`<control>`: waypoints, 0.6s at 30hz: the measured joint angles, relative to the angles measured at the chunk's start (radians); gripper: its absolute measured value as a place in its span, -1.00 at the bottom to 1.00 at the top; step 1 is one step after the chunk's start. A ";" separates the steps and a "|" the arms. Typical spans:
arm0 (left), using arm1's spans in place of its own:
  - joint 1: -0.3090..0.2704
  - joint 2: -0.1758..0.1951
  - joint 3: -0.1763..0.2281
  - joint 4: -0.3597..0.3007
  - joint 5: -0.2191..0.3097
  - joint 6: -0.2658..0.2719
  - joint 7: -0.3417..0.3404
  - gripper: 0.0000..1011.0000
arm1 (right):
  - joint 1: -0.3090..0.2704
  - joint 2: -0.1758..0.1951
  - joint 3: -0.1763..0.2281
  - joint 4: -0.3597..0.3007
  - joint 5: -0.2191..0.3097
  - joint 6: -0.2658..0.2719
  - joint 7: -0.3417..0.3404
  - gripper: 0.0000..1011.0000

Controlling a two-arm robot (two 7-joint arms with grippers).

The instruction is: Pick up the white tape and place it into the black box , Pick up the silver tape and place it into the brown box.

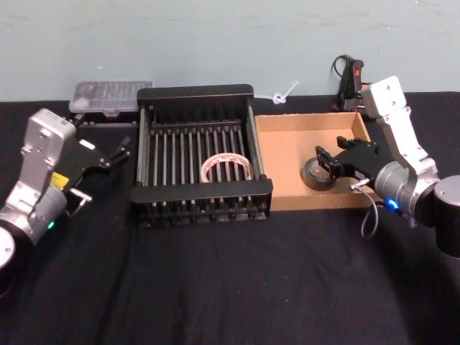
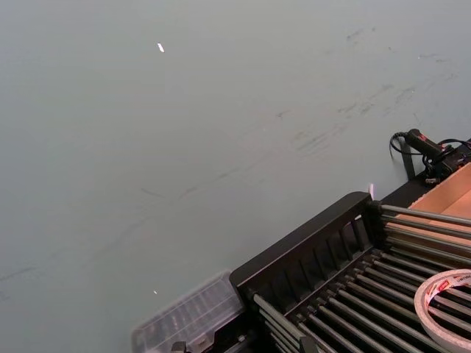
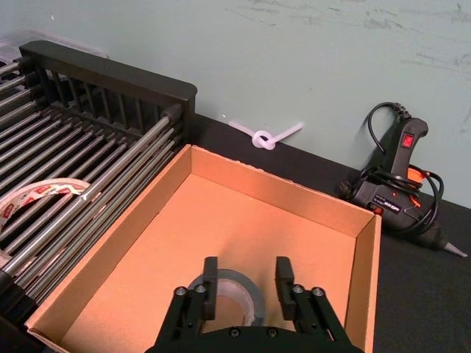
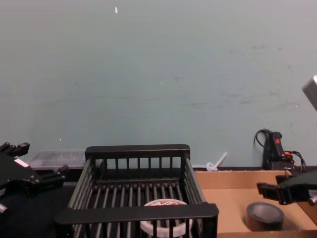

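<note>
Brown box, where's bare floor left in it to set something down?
In the brown box, the floor between the wall shared with the black box and the silver tape is bare, as is the far strip. The near right corner is crowded: the open right gripper straddles that tape.

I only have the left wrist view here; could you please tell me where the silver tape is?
Observer: The silver tape lies on the floor of the brown box.
Operator: Thank you. Is the right claw holding it?
Observer: It seems not; the right claw is open and sits just above the roll, one finger to each side.
Operator: And where is the left claw, please?
Observer: The left claw is open, outside the black box, beside its left wall.
</note>
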 joint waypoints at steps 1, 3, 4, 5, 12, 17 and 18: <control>0.000 0.000 0.000 0.000 0.000 0.000 0.000 0.98 | 0.000 0.000 0.000 0.000 0.000 0.000 0.000 -0.01; 0.000 0.000 0.000 0.000 0.000 0.000 0.000 0.98 | 0.000 0.000 0.000 0.000 0.000 0.000 0.000 0.11; 0.000 0.000 0.000 0.000 0.000 0.000 0.000 0.98 | 0.000 0.000 0.000 0.000 0.000 0.000 0.001 0.14; 0.000 0.000 0.000 0.000 0.000 0.000 0.000 0.98 | 0.000 0.000 0.000 0.000 0.000 0.000 0.001 0.22; 0.000 0.000 0.000 0.000 0.000 0.000 0.000 0.98 | -0.001 0.001 -0.001 -0.001 0.001 0.000 0.001 0.66; 0.000 0.000 0.000 0.000 0.000 0.000 0.000 0.98 | -0.001 0.001 -0.001 -0.002 0.001 0.000 0.001 0.90; 0.000 0.000 0.000 0.000 0.000 0.000 0.000 0.98 | -0.001 0.001 -0.001 -0.002 0.001 0.000 0.001 0.98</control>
